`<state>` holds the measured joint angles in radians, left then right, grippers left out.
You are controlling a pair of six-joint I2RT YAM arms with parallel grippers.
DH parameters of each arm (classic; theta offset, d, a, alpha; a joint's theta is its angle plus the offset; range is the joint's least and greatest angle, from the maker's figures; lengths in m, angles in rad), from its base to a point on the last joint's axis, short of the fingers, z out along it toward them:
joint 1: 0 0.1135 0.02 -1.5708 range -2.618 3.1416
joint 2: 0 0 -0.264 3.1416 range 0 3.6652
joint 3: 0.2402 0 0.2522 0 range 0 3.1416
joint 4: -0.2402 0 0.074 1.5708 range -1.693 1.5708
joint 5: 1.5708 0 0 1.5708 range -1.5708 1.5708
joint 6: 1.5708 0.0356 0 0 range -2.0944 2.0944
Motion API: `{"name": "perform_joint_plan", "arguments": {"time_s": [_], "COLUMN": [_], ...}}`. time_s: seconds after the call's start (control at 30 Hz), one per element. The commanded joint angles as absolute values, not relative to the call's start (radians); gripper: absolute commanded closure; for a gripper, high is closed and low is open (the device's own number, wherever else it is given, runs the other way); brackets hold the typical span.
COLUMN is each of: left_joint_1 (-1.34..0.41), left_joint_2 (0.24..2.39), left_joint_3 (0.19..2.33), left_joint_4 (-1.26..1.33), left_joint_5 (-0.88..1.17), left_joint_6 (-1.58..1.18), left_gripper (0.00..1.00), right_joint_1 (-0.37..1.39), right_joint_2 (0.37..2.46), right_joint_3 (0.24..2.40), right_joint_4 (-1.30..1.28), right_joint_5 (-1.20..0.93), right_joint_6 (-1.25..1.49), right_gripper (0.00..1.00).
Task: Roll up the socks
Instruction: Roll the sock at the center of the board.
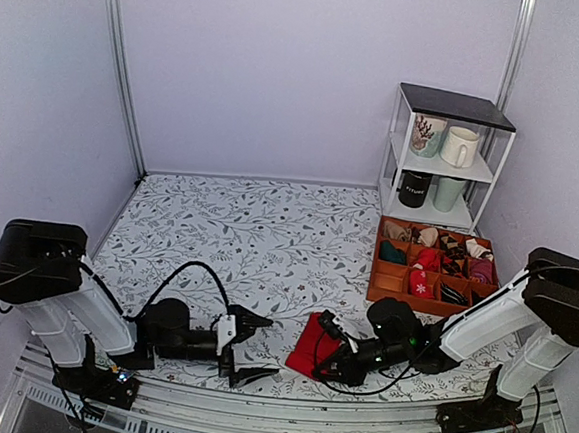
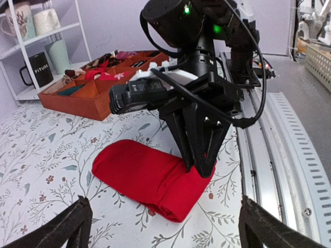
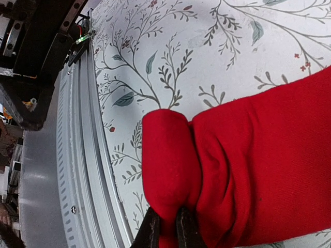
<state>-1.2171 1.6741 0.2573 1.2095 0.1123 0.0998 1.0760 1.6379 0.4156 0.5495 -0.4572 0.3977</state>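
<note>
Red socks [image 1: 310, 344] lie near the front edge of the floral table [image 1: 227, 242] — the right gripper [image 2: 199, 166] pinches their folded end, apparently to anchor the roll — while the left gripper [image 1: 257, 349] sits beside them, spread wide.

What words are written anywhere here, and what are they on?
"FITURE": white letters on the black mug, low on the white shelf; the second letter is uncertain.
Nothing else is readable. The flowered mug shows only a picture, no words.
</note>
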Motion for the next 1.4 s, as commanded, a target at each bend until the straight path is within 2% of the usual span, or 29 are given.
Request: {"name": "perform_joint_plan", "arguments": {"time_s": [0.0,0.07,0.17,0.2,0.37,0.47,0.6,0.83,1.03,1.17,1.23,1.3,1.37], "left_joint_1": [-1.226,-1.227,-1.226,-1.227,-1.224,-1.226,-1.225,-1.225,-1.224,-1.224,-1.224,-1.224,-1.224], "left_joint_2": [1.723,1.737,1.734,1.738,1.768,1.800,1.844,1.869,1.903,1.922,1.928,1.921,1.904], "left_joint_3": [0.191,0.198,0.285,0.312,0.422,0.435,0.473,0.515,0.560,0.574,0.584,0.593,0.601], "left_joint_4": [1.588,1.560,1.330,1.260,0.947,0.918,0.832,0.808,0.749,0.716,0.692,0.658,0.613], "left_joint_5": [0.101,0.190,0.287,0.302,0.342,0.341,0.327,0.285,0.300,0.311,0.322,0.339,0.339], "left_joint_6": [0.147,0.160,0.167,0.170,0.161,0.139,0.147,0.166,0.169,0.159,0.157,0.143,0.111], "left_gripper": [0.01,0.02,0.19,0.22,0.28,0.27,0.34,0.36,0.58,0.68,0.80,1.00,1.00], "right_joint_1": [1.079,1.080,1.076,1.073,1.056,1.051,1.045,1.043,1.042,1.041,1.040,1.038,1.036], "right_joint_2": [1.687,1.689,1.689,1.691,1.702,1.707,1.712,1.712,1.713,1.713,1.714,1.715,1.707], "right_joint_3": [0.404,0.412,0.414,0.412,0.413,0.415,0.416,0.413,0.413,0.410,0.410,0.415,0.426], "right_joint_4": [0.374,0.358,0.350,0.349,0.343,0.343,0.341,0.337,0.332,0.330,0.328,0.321,0.309], "right_joint_5": [-0.509,-0.513,-0.516,-0.521,-0.541,-0.545,-0.554,-0.565,-0.570,-0.572,-0.571,-0.568,-0.551], "right_joint_6": [0.428,0.424,0.422,0.422,0.419,0.411,0.403,0.393,0.391,0.390,0.390,0.388,0.388], "right_gripper": [0.95,0.95,0.95,0.95,0.95,0.95,0.95,0.95,0.95,0.95,0.95,0.95,0.92]}}
